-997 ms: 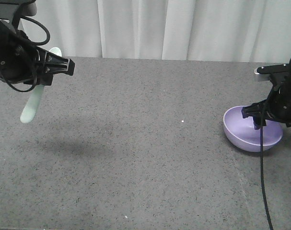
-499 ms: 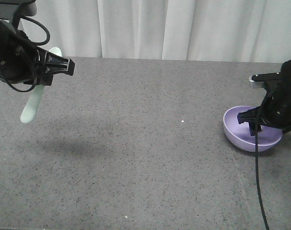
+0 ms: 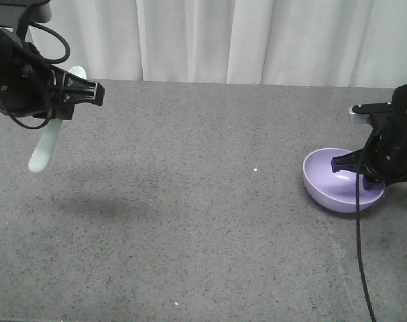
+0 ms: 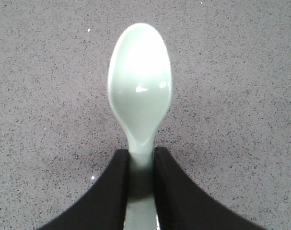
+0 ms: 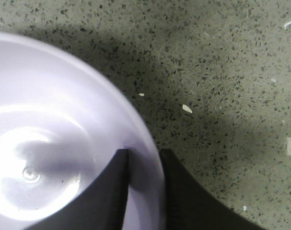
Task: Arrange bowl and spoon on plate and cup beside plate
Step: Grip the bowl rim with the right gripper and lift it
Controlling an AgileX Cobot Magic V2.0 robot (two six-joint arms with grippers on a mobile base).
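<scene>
Whereas the lavender bowl point(image 3: 332, 182) sat further right half a second ago, it has now been shifted leftward and tipped, its rim pinched by the right gripper point(image 5: 144, 160). The mint-green spoon point(image 4: 139, 86) is held above the table point(image 3: 190, 221), clamped at its neck by the left gripper point(image 4: 141, 160). No plate or cup is seen; placement is judged still ahead.

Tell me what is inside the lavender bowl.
Inside the small round lavender plastic bowl there is only one black finger of the right hand, clamped on its rim. The part that the hand covers cannot be seen.
</scene>
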